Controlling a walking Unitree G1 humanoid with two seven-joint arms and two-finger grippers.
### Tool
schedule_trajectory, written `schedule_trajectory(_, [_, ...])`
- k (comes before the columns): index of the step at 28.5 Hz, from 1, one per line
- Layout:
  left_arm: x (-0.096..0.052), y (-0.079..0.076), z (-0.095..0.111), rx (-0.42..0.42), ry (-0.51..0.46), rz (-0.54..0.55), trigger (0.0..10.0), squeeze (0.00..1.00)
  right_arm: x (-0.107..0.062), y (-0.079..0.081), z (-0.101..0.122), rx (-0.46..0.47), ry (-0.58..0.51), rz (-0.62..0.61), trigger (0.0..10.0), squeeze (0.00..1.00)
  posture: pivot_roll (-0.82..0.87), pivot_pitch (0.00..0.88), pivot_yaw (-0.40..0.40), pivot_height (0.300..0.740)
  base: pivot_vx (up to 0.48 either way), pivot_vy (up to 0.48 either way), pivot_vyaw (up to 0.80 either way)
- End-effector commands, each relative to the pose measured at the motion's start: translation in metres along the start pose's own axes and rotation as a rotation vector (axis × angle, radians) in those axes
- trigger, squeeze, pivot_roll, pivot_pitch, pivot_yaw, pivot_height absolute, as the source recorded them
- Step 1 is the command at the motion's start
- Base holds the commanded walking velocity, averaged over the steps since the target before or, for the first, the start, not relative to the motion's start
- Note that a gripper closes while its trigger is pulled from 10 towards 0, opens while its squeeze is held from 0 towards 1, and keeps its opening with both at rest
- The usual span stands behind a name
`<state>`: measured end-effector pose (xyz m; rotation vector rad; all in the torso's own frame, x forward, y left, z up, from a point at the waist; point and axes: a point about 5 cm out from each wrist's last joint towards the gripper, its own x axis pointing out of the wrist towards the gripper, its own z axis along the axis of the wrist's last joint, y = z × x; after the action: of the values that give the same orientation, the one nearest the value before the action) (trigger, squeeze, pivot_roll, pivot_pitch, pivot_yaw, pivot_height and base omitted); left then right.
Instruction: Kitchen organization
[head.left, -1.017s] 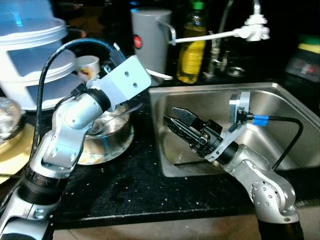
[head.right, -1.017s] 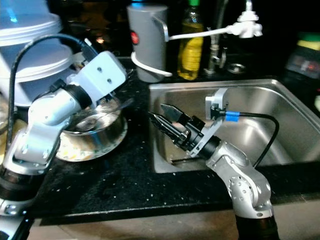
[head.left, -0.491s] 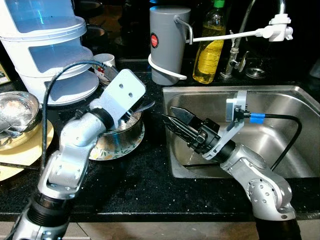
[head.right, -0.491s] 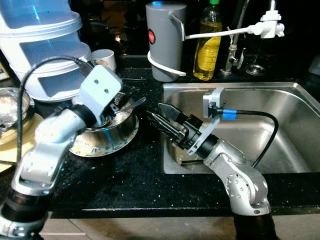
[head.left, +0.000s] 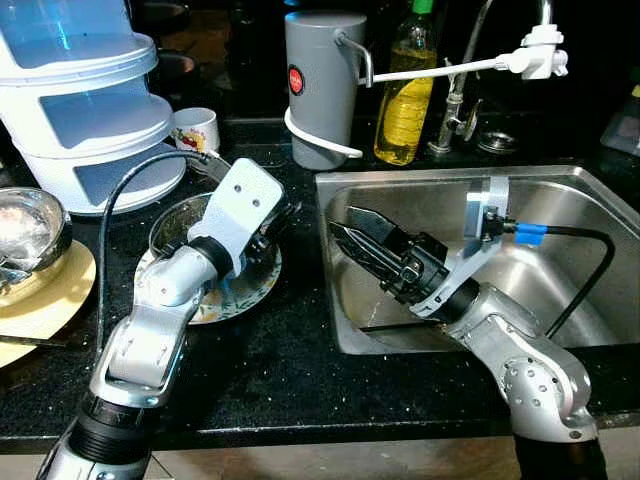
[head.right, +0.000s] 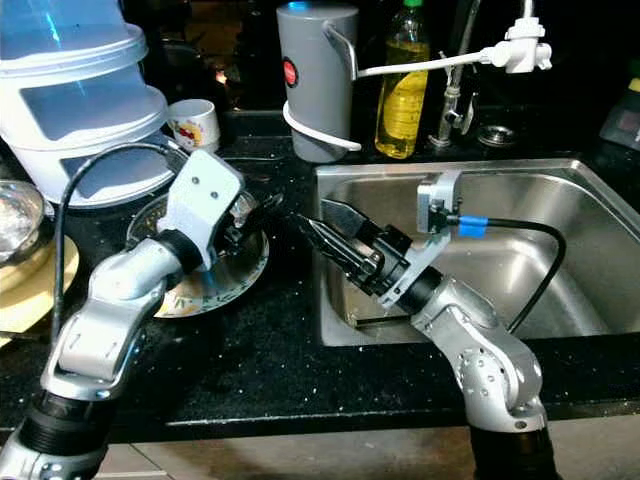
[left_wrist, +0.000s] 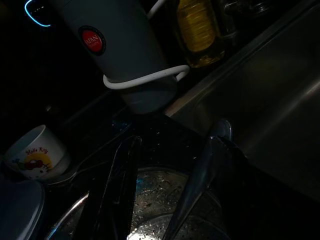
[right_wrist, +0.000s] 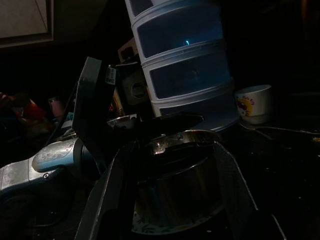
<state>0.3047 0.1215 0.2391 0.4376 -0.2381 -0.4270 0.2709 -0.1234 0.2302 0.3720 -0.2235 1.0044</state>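
Small white cup (left_wrist: 32, 152) reads "Hello Kitty" — beside the grey canister (left_wrist: 120, 52).

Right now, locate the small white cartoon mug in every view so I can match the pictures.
Left eye view: mug on the counter behind the steel bowl, beside the stacked containers.
Right eye view: mug in the same spot.
Left wrist view: mug beyond the bowl's rim, off to one side of the grey canister.
Right wrist view: mug beside the stacked containers' base.
Shared landmark: the steel bowl.
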Motion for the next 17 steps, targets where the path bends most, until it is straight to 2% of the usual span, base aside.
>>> schedule_trajectory(1, [-0.0009, -0.0055, -0.0070, -0.022, 0.022, -0.030, 10.0, 0.00, 0.0008, 0.0039, 0.0013, 0.009, -0.006, 0.024, 10.0, 0.00, -0.06, 0.000, -0.044, 0.740, 0.000, 0.000, 0.00])
schedule_trajectory(9, [-0.0031, -0.0052, -0.0087, -0.036, 0.026, -0.022, 10.0, 0.00, 0.0025, 0.0042, 0.0004, 0.008, -0.001, 0.035, 10.0, 0.00, -0.06, 0.000, -0.049, 0.740, 0.000, 0.000, 0.00])
schedule_trajectory(10, [-0.0030, -0.0047, -0.0095, -0.039, 0.030, -0.019, 5.8, 0.00, 0.0026, 0.0040, 0.0002, 0.008, -0.001, 0.036, 10.0, 0.00, -0.06, 0.000, -0.050, 0.740, 0.000, 0.000, 0.00])
schedule_trajectory(11, [-0.0032, -0.0045, -0.0105, -0.047, 0.034, -0.018, 0.0, 0.00, 0.0027, 0.0039, 0.0001, 0.007, 0.000, 0.036, 10.0, 0.00, -0.06, 0.000, -0.049, 0.740, 0.000, 0.000, 0.00])
schedule_trajectory(17, [-0.0039, -0.0021, -0.0117, -0.067, 0.042, -0.003, 0.0, 0.00, 0.0022, 0.0031, 0.0011, 0.002, 0.001, 0.032, 10.0, 0.00, -0.06, 0.000, -0.048, 0.740, 0.000, 0.000, 0.00])
